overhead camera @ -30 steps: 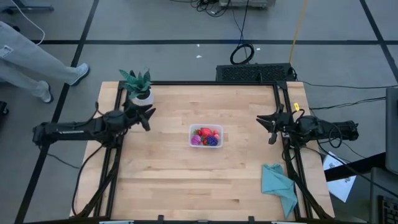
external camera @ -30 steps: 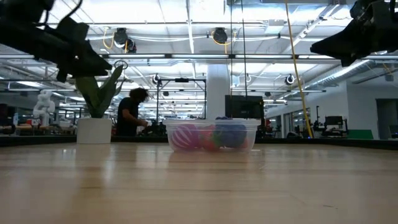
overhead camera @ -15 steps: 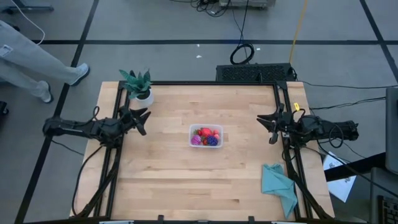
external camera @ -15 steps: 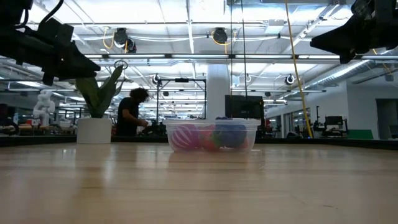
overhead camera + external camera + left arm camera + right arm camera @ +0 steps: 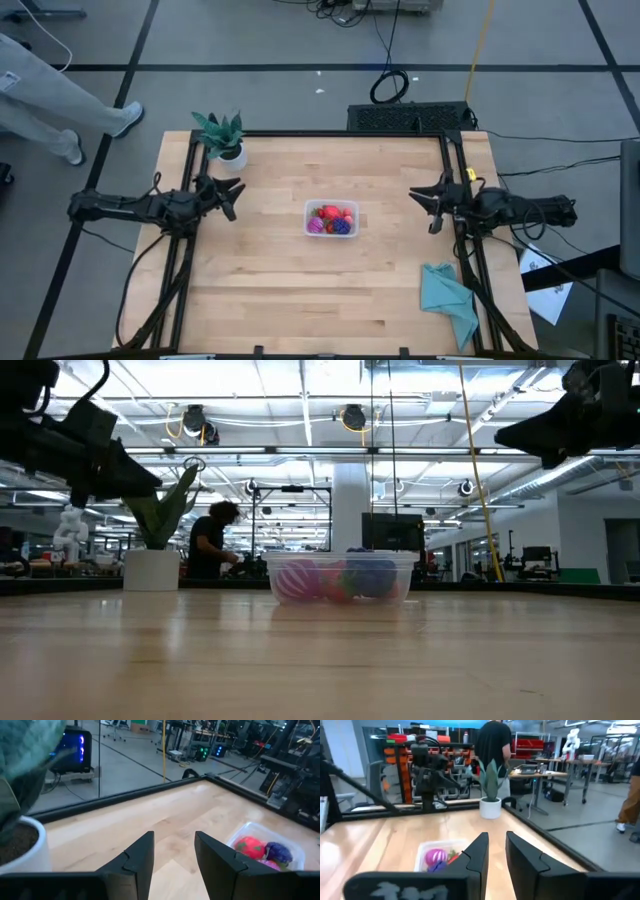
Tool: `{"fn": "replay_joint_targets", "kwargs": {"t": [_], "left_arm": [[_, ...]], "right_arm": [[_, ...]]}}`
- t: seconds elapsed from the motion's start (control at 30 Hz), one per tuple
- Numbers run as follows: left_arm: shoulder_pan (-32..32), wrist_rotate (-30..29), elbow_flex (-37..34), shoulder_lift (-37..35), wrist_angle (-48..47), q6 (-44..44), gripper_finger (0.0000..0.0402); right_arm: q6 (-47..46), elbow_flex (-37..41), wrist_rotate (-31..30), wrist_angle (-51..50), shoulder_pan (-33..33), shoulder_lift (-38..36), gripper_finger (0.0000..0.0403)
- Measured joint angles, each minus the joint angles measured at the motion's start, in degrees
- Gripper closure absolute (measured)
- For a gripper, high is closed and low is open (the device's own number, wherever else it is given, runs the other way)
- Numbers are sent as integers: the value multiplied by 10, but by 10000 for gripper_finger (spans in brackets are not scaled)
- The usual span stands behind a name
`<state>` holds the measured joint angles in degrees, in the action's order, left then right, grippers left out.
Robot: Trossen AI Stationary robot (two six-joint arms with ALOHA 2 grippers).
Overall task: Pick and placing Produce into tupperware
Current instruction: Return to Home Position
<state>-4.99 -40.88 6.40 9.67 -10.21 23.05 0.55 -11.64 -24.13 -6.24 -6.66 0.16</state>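
Note:
The clear tupperware point(image 5: 331, 218) stands at the table's middle and holds the produce point(image 5: 333, 217): red pieces, a magenta ball and a dark purple cluster. The low view shows the tupperware point(image 5: 340, 577) resting flat on the wood. My left gripper point(image 5: 234, 197) hovers open near the table's left edge, in front of the potted plant, with nothing between its fingers point(image 5: 142, 852). My right gripper point(image 5: 424, 208) hovers shut near the table's right edge, pointing level at the tupperware point(image 5: 442, 852). Both are well above the table and far from the container.
A green plant in a white pot point(image 5: 222, 140) stands at the far left corner, close to my left gripper. A teal cloth point(image 5: 447, 297) lies at the near right corner. A person's legs point(image 5: 50, 95) show on the floor beyond the table's left.
My left gripper has moved a little toward the near edge, away from the plant, and has sunk slightly. Its fingers stay apart. The tupperware and produce have not moved.

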Motion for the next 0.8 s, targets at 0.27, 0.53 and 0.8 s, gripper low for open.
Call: {"fn": "replay_joint_targets", "kwargs": {"t": [0.27,0.53,0.8], "left_arm": [[-4,19,-34,5,83,-31,257],[-24,24,-34,7,83,-20,257],[-35,28,-34,8,82,41,257]], "right_arm": [[0,40,5,8,0,0,349],[48,51,8,9,0,0,349],[54,51,4,8,0,0,349]]}}
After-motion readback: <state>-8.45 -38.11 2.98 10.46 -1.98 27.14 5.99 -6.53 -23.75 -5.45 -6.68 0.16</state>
